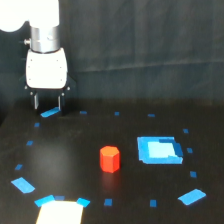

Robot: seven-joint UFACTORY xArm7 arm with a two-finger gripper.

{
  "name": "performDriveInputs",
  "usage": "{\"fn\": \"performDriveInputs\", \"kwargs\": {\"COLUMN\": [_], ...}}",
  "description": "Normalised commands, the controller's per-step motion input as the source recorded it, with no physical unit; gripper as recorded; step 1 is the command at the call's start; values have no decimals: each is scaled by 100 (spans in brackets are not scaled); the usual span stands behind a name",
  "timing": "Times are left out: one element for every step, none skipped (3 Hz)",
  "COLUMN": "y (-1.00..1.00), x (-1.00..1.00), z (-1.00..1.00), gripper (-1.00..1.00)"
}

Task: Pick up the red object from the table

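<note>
The red object (109,159) is a small red-orange hexagonal block standing upright on the black table (75,145), near the middle of the exterior view. My gripper (47,104) hangs from a white body at the upper left, well away from the block, above and to the left of it. Its two dark fingers point down with a gap between them and nothing is held. The fingertips hover just over a blue tape mark (49,113).
A larger blue rectangle (159,150) lies to the right of the block. A white patch (59,212) sits at the bottom edge, left of centre. Small blue tape marks dot the table, with bigger ones at lower left (23,185) and lower right (192,196).
</note>
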Motion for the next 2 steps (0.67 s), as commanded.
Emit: {"fn": "performDriveInputs", "kwargs": {"y": [-100, -100], "x": [62, 74], "z": [-35, 16], "gripper": [100, 19]}}
